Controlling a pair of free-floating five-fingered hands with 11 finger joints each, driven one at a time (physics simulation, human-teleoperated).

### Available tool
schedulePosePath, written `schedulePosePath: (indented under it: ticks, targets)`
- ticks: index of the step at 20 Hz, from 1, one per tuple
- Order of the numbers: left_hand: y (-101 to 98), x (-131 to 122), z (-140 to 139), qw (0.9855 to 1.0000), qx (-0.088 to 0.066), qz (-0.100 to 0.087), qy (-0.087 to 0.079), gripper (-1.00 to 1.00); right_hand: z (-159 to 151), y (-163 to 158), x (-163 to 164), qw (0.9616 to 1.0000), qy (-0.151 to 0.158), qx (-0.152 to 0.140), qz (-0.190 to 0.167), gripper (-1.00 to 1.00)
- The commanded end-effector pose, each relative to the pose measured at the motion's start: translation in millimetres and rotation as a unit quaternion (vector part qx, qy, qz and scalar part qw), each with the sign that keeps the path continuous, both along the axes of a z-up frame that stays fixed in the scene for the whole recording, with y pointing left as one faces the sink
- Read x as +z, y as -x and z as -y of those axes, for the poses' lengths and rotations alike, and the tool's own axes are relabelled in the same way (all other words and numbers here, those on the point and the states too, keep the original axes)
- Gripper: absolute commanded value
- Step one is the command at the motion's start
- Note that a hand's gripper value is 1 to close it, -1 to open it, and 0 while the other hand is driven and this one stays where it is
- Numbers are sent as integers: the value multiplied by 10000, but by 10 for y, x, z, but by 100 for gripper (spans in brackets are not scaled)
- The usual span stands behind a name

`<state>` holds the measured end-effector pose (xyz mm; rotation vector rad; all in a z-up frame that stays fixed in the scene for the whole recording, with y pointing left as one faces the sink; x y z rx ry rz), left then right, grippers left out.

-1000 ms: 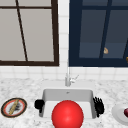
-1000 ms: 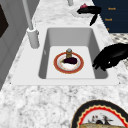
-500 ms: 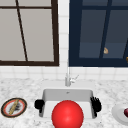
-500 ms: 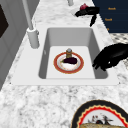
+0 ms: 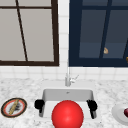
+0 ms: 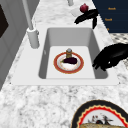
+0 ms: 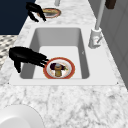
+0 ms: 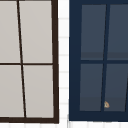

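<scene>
Front view first: the left hand (image 5: 39, 104) hangs at the left edge of the sink (image 5: 67, 94) and the right hand (image 5: 92, 105) at its right edge, with a red ball (image 5: 67, 115) between them.

In the left side view we find the plate (image 6: 68, 63) on the sink floor, a dark food piece (image 6: 70, 60) lying across it. The left hand (image 6: 110, 58) floats over the front rim, fingers loosely bent, holding nothing.

In the right side view, the right hand (image 7: 26, 57) stretches straight fingers toward the plate (image 7: 59, 68), empty as well. We can't tell whether they touch it. The plate sits inward from both hands, and neither is clearly nearer.

Upper view: the window (image 8: 95, 57) and a blue glass-paned cabinet.
</scene>
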<state>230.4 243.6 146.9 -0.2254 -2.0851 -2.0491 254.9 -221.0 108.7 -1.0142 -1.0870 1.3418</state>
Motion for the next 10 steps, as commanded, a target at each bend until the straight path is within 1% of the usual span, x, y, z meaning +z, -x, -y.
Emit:
schedulePosePath:
  ticks: [1,5,7,10]
  targets:
    - [0,0,0,10000,0,0,0,0,-118,-74,0,9979,161,35,-619,-100]
    - [0,0,0,10000,0,0,0,0,-248,-180,2,9931,214,-7,-1156,-100]
    - [0,0,0,10000,0,0,0,0,-317,-243,1,9894,235,-15,-1433,-100]
    - [0,0,0,10000,0,0,0,0,-427,-325,3,9826,245,-26,-1839,-100]
